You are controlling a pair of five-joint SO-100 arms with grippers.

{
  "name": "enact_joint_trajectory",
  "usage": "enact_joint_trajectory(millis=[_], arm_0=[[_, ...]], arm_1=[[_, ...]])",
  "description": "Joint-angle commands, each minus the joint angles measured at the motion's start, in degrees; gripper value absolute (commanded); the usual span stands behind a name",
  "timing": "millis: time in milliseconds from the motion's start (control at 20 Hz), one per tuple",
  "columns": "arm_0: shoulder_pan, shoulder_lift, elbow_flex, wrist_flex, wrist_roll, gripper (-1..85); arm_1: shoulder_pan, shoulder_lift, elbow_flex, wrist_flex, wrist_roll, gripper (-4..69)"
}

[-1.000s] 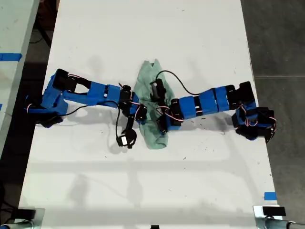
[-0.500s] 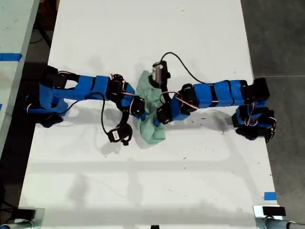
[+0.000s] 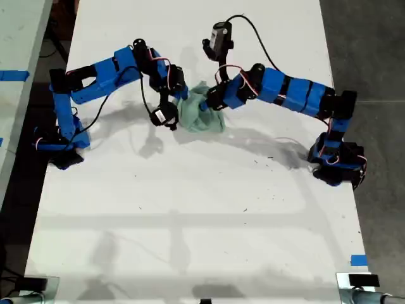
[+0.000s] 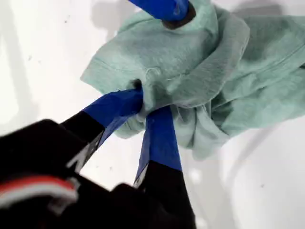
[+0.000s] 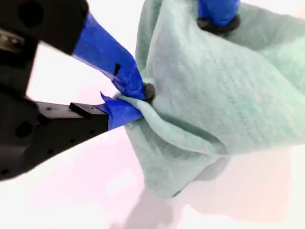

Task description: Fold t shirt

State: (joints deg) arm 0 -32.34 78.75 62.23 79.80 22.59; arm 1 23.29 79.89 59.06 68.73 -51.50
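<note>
One t shirt [image 3: 201,118], two blue arms, two grippers, one white table [image 3: 190,221]. The t shirt is a single pale mint-green garment of soft, thin knit cloth. It is bunched into a rumpled lump with deep folds and drooping lobes, and it lies between the two sets of fingers where the arms meet, over the far half of the table in the exterior view.

My first gripper [image 4: 142,101] is closed almost to touching, with a ridge of the cloth nipped between its two fingers [image 4: 159,138]. These are long, flat and tapered, wrapped in smooth blue tape over black plastic. The fabric gathers into tight puckers right at their tips and fans out beyond them in a broad, faintly ribbed sheet. More loose folds hang past the fingers toward the table.

My second gripper [image 5: 135,98] is likewise drawn nearly shut, pinching an edge of the same shirt between two blue-taped fingers [image 5: 109,52]. One is angled, the other straighter on a black matte body. From its tips the cloth spreads away as a wide wrinkled panel and sags to a rounded fold below.

In each wrist view a single blue fingertip of the other gripper shows on the far side of the cloth, pressed into the fabric. So the two grips sit close together with only the bunched shirt between them.

The table is smooth, glossy white, lightly speckled, with soft arm shadows
</note>
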Motion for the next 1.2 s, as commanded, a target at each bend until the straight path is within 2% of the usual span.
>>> enact_joint_trajectory(millis=[0,300,350,450,500,650,700,750,900,1100,1150], arm_0=[[-7.65,-3.34,-3.60,-3.08,4.83,-0.2],[-14.59,-16.35,-5.63,-12.30,11.43,-0.2],[-14.68,-16.52,-5.63,-13.10,11.87,2.1],[-13.62,-15.64,-5.89,-13.80,12.66,18.0],[-12.92,-14.68,-5.89,-13.71,12.92,19.7],[-11.43,-10.02,-5.89,-10.46,12.30,21.7],[-11.25,-8.44,-5.80,-9.14,11.87,22.2],[-11.16,-7.12,-5.80,-8.00,11.60,22.6],[-12.22,-2.64,-5.89,-1.41,9.84,23.3],[-12.83,10.81,-5.80,10.02,5.54,22.0],[-12.22,16.00,-3.34,10.63,4.66,21.4]], arm_1=[[7.29,-3.08,-1.49,-5.63,-6.59,0.9],[19.42,-15.82,-1.49,-6.94,-7.65,0.9],[20.04,-17.14,-1.49,-6.94,-7.91,0.9],[20.39,-20.21,-3.52,-5.36,-8.88,1.5],[20.21,-20.65,-3.96,-4.04,-9.14,5.4],[18.90,-17.40,-3.96,0.53,-9.49,25.2],[18.37,-15.82,-4.04,1.93,-9.67,30.6],[18.11,-14.33,-4.22,3.34,-9.49,33.0],[18.46,-8.70,-4.04,9.58,-7.73,36.0],[18.90,3.25,-3.52,23.82,-3.78,35.6],[18.46,7.21,-2.90,27.60,-2.81,35.3]])
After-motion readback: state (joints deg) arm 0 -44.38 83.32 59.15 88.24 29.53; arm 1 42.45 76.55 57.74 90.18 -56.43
